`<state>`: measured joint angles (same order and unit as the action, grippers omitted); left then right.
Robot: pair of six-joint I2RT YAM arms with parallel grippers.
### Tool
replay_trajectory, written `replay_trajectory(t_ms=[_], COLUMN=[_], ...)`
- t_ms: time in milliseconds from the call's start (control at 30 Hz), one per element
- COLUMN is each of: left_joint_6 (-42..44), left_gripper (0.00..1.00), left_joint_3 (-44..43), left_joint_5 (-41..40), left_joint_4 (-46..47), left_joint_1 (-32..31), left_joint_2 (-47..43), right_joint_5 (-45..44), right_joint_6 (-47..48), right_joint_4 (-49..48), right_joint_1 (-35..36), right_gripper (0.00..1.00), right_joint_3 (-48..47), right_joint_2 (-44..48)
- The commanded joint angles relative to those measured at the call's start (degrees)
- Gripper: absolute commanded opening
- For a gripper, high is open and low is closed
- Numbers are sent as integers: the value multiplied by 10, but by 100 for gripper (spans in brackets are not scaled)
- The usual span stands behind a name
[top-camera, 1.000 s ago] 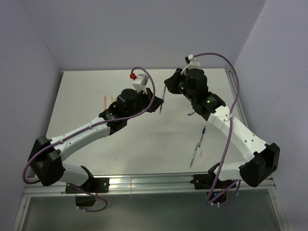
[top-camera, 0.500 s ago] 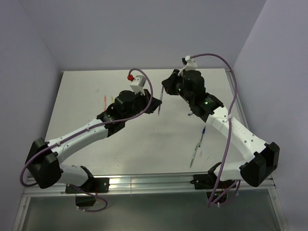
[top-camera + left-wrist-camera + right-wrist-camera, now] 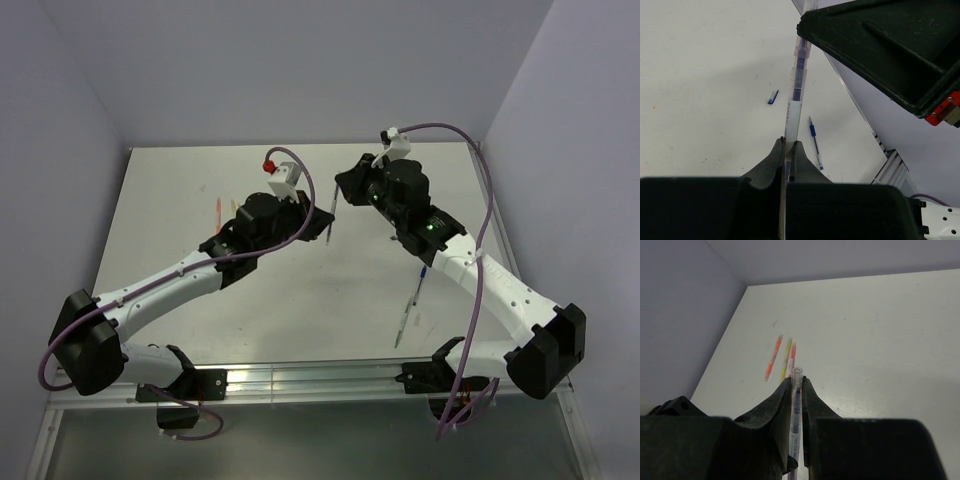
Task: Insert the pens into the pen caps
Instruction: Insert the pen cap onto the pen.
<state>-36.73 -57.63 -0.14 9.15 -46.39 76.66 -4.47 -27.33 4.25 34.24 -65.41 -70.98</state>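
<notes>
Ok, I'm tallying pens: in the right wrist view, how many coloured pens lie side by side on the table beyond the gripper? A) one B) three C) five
B: an orange pen, a yellow pen and a red-pink pen lie next to one another on the table, beyond the right gripper, which is shut on a clear pen.

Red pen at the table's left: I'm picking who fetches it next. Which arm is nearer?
Left. The left arm is close beside the red pen; the right arm is well to its right.
</notes>
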Motion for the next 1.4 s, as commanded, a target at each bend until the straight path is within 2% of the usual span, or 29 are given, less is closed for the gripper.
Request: replay_trajectory(t_ms=[0,200,500,900,1367], left_joint_6=[-6,-10,-7,10,24], left_gripper=[0,0,0,0,1], left_joint_3=[-3,14,33,8,-6], left_joint_5=[-47,-39,-27,-64,-80], left_joint_4=[90,125,161,148,150], left_joint_1=[14,14,13,13,12], left_joint_2=[-27,-31,-52,-40,-19], right_joint_5=[60,92,104,51,46], right_joint_6=[9,-4,7,6,-22], right_joint_4=[2,-56,-80,-8,36], right_joint_1=[13,12,13,23,30], right_gripper=[0,0,0,0,0], right_joint_3=[24,74,102,82,70], right_joint_2=[36,75,81,72,55])
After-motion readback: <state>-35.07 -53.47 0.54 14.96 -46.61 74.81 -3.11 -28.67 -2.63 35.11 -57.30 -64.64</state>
